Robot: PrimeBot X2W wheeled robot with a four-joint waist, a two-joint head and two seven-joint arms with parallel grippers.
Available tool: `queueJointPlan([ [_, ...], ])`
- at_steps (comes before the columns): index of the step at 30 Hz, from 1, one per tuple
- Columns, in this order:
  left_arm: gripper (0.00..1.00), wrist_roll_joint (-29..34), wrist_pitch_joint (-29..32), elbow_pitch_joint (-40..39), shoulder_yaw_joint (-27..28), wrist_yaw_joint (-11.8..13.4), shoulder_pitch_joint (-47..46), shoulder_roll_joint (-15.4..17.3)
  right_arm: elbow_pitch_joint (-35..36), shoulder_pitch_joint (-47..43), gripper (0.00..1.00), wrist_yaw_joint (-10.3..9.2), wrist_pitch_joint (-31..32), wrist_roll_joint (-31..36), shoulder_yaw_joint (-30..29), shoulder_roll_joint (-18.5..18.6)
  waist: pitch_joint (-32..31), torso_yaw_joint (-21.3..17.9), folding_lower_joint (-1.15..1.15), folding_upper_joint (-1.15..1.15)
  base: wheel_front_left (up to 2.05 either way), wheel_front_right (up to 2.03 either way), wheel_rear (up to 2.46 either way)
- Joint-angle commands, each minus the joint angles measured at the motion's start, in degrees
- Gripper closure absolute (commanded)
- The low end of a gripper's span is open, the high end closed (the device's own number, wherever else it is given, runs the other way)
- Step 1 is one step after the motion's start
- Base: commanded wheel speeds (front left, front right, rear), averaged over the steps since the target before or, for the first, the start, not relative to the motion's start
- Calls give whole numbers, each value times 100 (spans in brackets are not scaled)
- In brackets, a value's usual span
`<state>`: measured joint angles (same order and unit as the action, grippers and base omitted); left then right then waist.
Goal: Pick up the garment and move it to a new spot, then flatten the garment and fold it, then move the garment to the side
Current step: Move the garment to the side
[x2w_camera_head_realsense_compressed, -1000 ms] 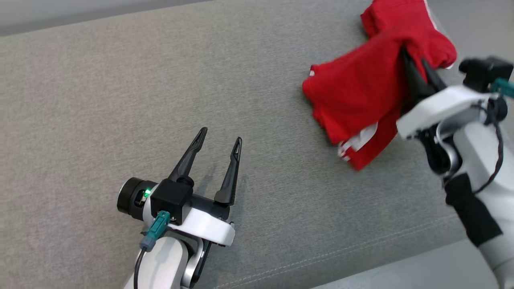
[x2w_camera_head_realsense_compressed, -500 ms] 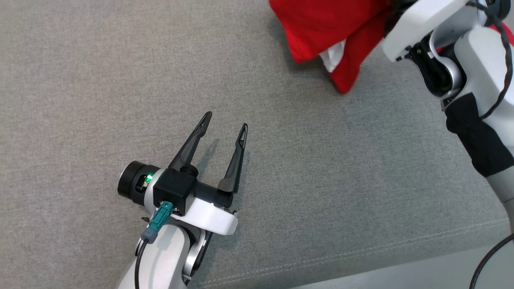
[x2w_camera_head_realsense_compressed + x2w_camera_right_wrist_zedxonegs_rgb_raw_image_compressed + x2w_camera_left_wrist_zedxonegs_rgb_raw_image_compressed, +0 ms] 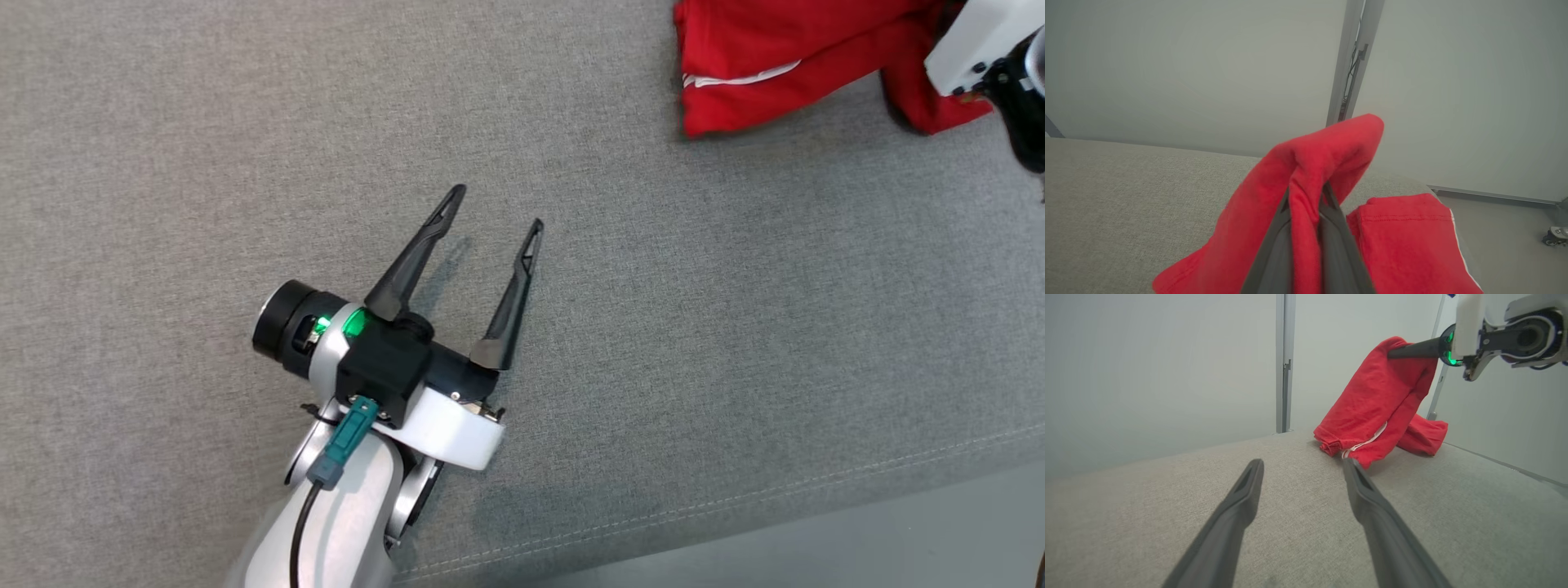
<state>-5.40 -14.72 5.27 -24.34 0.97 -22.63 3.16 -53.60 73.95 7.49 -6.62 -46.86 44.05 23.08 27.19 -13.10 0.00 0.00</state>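
The left gripper [image 3: 1302,465] holds its fingers spread above the grey fabric surface [image 3: 1147,506]. Near the far edge, the right gripper [image 3: 1397,353] pinches the top of the red garment [image 3: 1372,404], whose lower folds rest on the surface.

Grey fabric surface [image 3: 204,122], stitched seam [image 3: 735,498] along front edge, red garment [image 3: 751,49] partly resting on it

The red garment [image 3: 759,49] runs off the top edge at the upper right of the head view. At the centre of the right wrist view, a red fold buries the fingertips of the right gripper [image 3: 1306,192]. At that view's lower right edge sits a small object [image 3: 1553,236], perhaps a caster.
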Motion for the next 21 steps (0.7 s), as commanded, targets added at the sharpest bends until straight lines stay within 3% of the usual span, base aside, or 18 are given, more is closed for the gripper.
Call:
queueJointPlan([
  [1,0,102,22,-214,77,-46,-163,43,-100,75,100,0,-155,70,46,154,57,-31,0,0,0,0,0],
  [21,0,120,305,-626,-70,-42,-390,146,-1916,920,100,0,-777,1142,112,746,709,235,0,0,0,0,0],
])
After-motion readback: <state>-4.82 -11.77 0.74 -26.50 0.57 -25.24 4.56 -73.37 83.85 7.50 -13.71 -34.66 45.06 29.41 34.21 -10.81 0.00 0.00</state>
